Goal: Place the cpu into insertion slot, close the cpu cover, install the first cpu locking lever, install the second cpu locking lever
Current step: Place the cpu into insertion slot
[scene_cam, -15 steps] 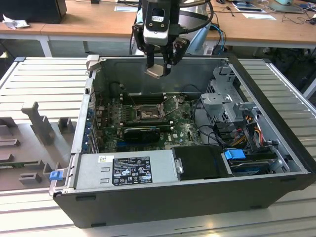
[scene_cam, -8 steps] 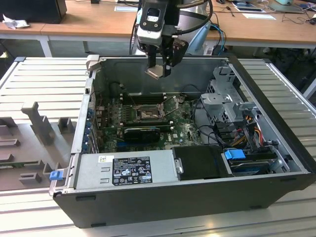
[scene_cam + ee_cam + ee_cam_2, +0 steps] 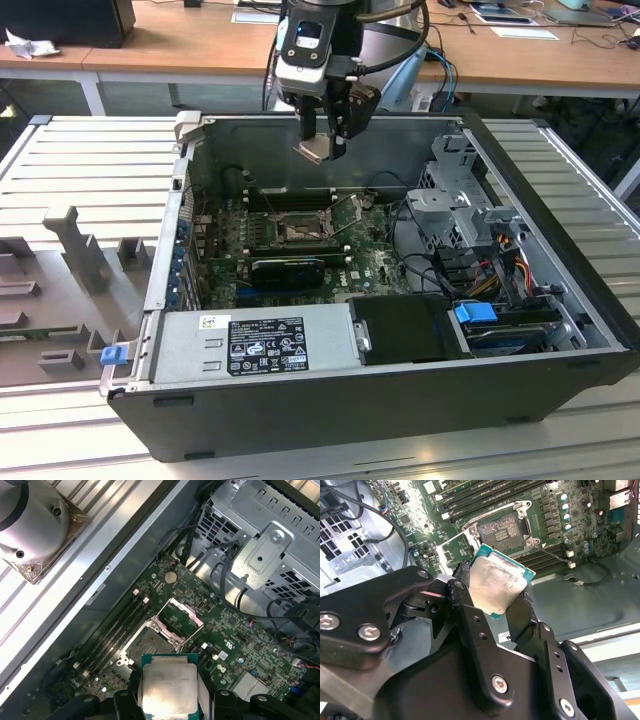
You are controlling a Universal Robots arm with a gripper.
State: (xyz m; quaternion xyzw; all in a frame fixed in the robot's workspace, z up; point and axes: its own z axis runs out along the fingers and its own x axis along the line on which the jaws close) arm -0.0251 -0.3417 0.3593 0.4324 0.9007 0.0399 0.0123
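We see the claw (image 3: 494,589) clamped on two opposite edges of the cpu (image 3: 500,582), chip tilted, silvery top facing both wrist cameras, held above the open computer case (image 3: 300,405) — beyond it our insertion slot (image 3: 148,644), bare, cpu cover (image 3: 181,616) swung up.

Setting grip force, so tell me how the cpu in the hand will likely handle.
Thin, flat and metal-topped, the cpu is probably stiff and light. Pinched by its thin edges between the fingers, it could slip or twist. Held high over the board, it might be damaged if dropped.
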